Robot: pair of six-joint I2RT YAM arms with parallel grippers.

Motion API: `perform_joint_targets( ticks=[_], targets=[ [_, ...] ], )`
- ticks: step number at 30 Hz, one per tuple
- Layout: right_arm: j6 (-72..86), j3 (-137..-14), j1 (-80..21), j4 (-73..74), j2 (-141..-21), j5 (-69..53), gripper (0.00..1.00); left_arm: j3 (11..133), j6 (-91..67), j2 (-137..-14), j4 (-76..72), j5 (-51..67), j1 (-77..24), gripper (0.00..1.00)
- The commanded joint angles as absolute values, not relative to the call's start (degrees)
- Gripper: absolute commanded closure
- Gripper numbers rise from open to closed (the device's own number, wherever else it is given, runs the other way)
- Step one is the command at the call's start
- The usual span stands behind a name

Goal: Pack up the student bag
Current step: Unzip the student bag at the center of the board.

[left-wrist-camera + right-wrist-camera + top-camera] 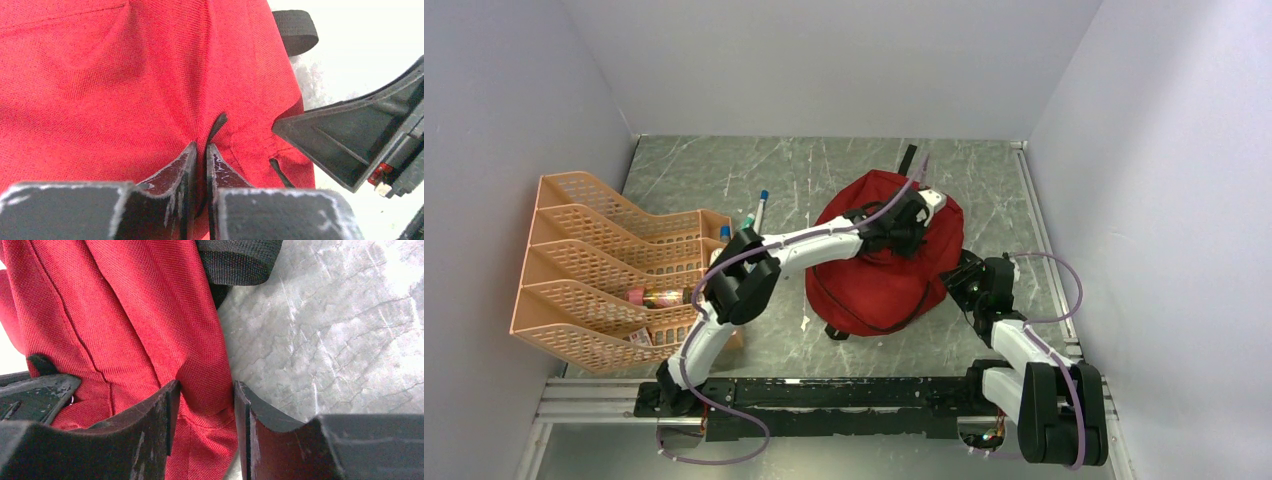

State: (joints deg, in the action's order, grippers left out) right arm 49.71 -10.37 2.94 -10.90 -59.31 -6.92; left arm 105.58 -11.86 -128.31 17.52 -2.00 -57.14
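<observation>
Left gripper [200,160] jaws are almost touching, pinching a black tab [218,122] on the bag [874,290] just right of its middle. Right gripper [205,400] is about half open but looks clamped on a thick red fold at 4 o'clock. Bag sits mid-table. Progress-wise, barely started I'd say: can't see it opened, and pens [759,205] and a bottle [659,296] sit at the organiser [584,260] over at 9 o'clock.

Soft, even light is leaving only faint shadows. Up and right of the left fingers [175,172], the background is blowing out to white — the student bag [100,90] just ahead is showing crisp weave (finger bases are blurring). Beyond the right fingers [260,425], glare is washing the table [340,340].
</observation>
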Motion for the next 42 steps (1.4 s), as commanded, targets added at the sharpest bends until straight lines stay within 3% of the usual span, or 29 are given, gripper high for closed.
perform_joint_targets(
  ticks=[1,8,11,17,20,27,31,36,42],
  targets=[
    [48.74,-9.24,3.51,-10.14,-60.19,-6.80,0.53,102.52,-13.93,-123.92,12.79,4.06,-53.91,0.81],
    [47.61,-10.31,3.52,-9.21,-59.67,-7.33,0.53,101.12,-13.16,-123.43,11.87,7.30,-53.89,0.64],
    [47.06,-11.11,3.52,-8.44,-59.05,-7.60,0.53,101.23,-12.86,-123.38,12.31,6.61,-53.89,0.62],
    [46.49,-11.26,3.53,-8.30,-58.80,-7.56,0.52,101.98,-12.74,-122.83,12.59,5.63,-53.81,0.80],
    [46.45,-10.97,3.52,-8.42,-58.60,-7.39,0.52,102.62,-12.78,-122.75,13.04,5.60,-53.85,0.83],
    [46.31,-10.73,3.52,-8.70,-58.88,-7.46,0.52,103.45,-13.08,-122.70,13.19,5.41,-53.80,0.55],
    [46.24,-10.59,3.52,-8.88,-58.93,-7.56,0.52,104.71,-13.60,-123.89,13.40,5.33,-53.74,0.50],
    [45.89,-10.56,3.52,-8.79,-58.87,-7.49,0.52,106.06,-14.14,-125.28,13.29,6.02,-53.80,0.52],
    [45.70,-10.43,3.52,-9.00,-58.97,-7.46,0.52,105.93,-14.15,-125.16,12.82,6.47,-53.70,0.68]
  ],
)
